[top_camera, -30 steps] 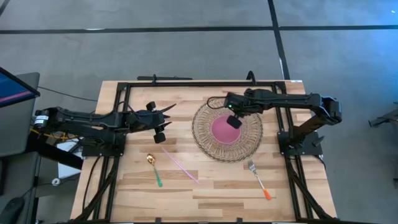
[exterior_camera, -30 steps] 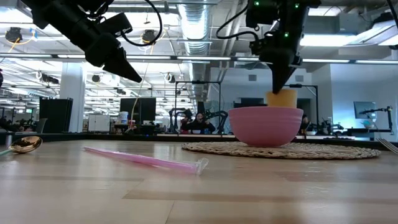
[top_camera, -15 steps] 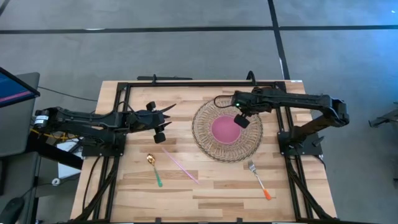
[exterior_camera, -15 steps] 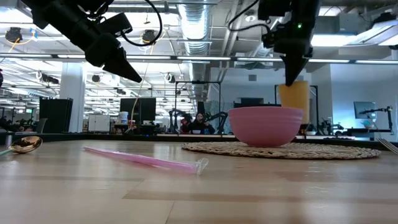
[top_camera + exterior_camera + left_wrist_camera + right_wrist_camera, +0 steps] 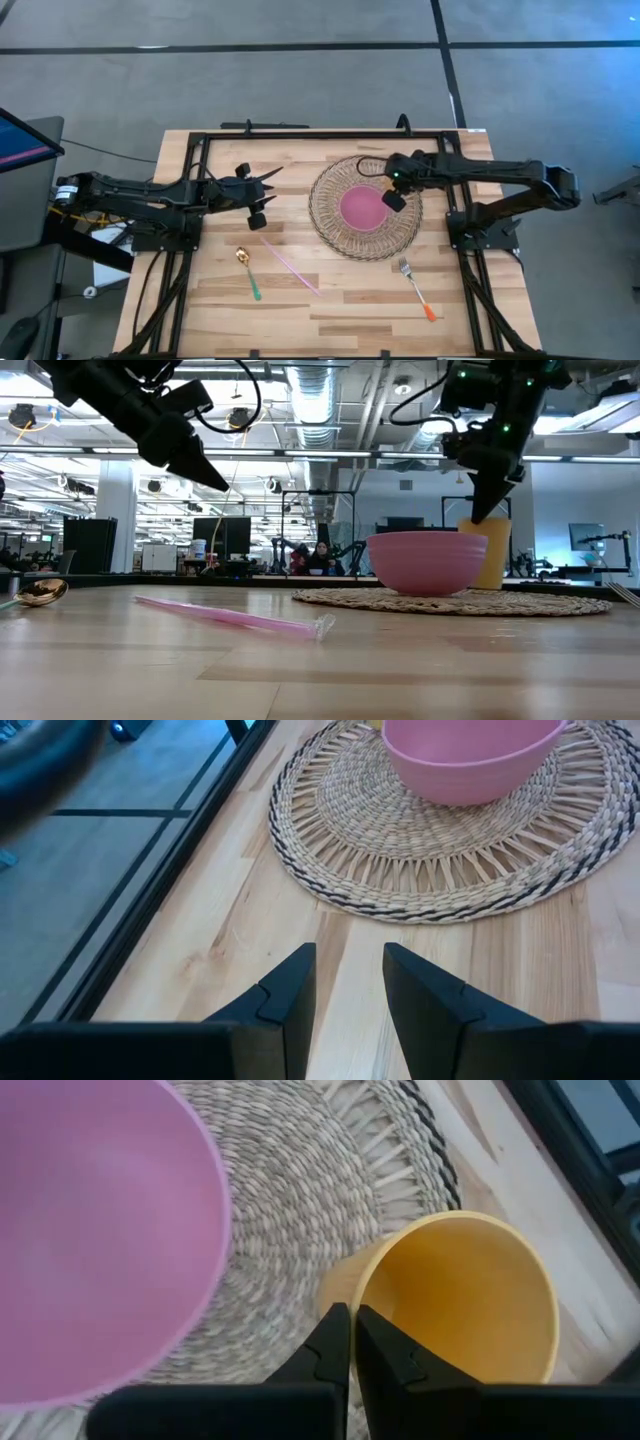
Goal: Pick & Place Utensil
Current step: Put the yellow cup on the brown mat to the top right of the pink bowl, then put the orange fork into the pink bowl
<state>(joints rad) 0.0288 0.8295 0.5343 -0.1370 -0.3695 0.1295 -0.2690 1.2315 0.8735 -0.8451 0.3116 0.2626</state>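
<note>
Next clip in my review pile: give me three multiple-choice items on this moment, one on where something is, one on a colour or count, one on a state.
1. Where is the yellow cup?
A. On the woven mat, beside the pink bowl
B. On bare wood by the spoon
C. Inside the bowl

2. What colour is the fork's handle?
A. Green
B. Orange
C. Pink

3. How is the right gripper?
A. Wide open above the fork
B. Shut on the cup's rim
C. Resting on the table

Key: 1 A, the yellow cup stands on the woven mat next to the pink bowl. 2 B, the fork ends in orange; the spoon has the green handle. 3 B, the right gripper pinches the rim, one finger inside. The left gripper hangs open, apart from the mat.
</note>
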